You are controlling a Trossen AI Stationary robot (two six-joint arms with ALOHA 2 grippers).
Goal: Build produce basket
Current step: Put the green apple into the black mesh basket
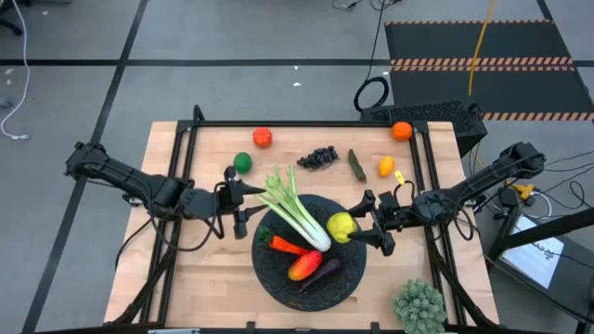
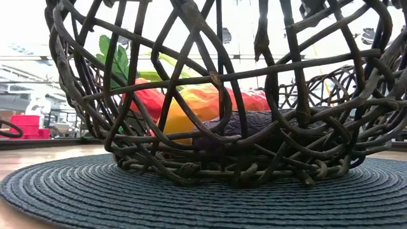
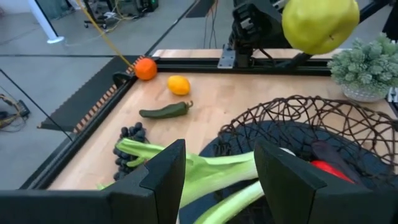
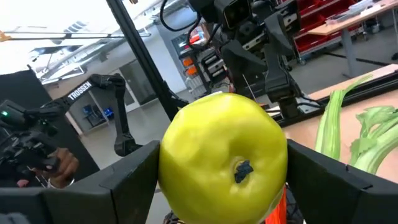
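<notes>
The black woven basket [image 1: 278,278] sits mid-table. In it lie a carrot [image 1: 284,246], a red-and-yellow mango [image 1: 304,267] and an eggplant [image 1: 322,273]. The celery [image 1: 299,215] lies slantwise, its white end in the basket and its green leaves [image 3: 217,177] out over the far-left rim. My left gripper [image 1: 252,199] is part shut at those leaves, which show between its fingers. My right gripper [image 1: 360,227] is shut on a yellow apple [image 1: 342,225], above the basket's right rim. My left gripper has the celery's green leaves [image 3: 214,186] between its fingers; whether they touch, I cannot tell. My right gripper pinches the apple's two opposite sides [image 4: 171,168] between its two fingers [image 4: 134,177]. The fingers come about level from the table's right. The apple is lifted clear over the basket.
Loose on the far half of the table lie a tomato [image 1: 263,137], a lime [image 1: 242,161], grapes [image 1: 317,157], a pickle [image 1: 357,164], a small lemon [image 1: 386,167] and an orange [image 1: 401,131]. A spiky pale-green clump [image 1: 419,304] stands at the near right. Black frame rails [image 1: 306,123] border the table.
</notes>
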